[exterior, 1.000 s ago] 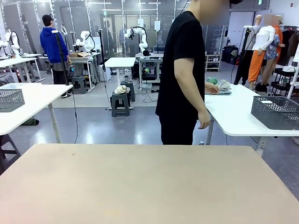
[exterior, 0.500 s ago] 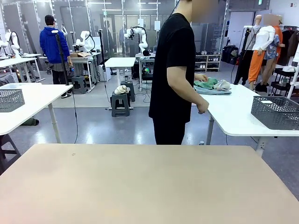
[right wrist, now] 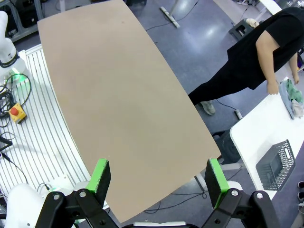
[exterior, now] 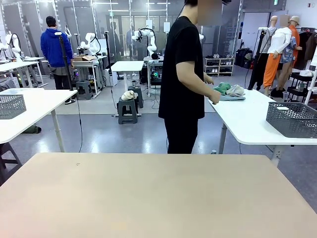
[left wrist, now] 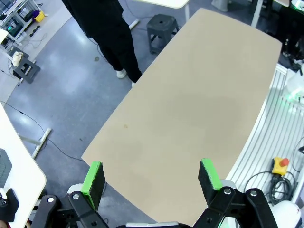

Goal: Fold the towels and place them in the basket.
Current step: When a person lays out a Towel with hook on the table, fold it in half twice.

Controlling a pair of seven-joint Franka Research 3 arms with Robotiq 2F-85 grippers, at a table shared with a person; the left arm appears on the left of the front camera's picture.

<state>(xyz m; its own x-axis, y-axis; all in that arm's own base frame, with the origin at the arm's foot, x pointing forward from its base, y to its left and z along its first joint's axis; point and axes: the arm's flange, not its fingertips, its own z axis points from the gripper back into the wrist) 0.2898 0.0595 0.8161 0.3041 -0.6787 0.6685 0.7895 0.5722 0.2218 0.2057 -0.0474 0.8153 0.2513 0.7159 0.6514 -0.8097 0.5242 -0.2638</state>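
Front view: level across the beige table (exterior: 158, 193), facing the person (exterior: 183, 74) at upper centre. Wrist views: high overhead, far off, looking down on the same table and person.

The beige worktop (exterior: 158, 198) stretched wide in front. Beyond it a person in black (exterior: 184, 84) stood side-on at a white table (exterior: 247, 126) — and farther back, a dark stool (exterior: 127, 111) and someone in a blue jacket (exterior: 55, 48).

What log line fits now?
left gripper: open; right gripper: open; mint green and grey terry towels: white side table, at person's hand; dark grey mesh basket: same table
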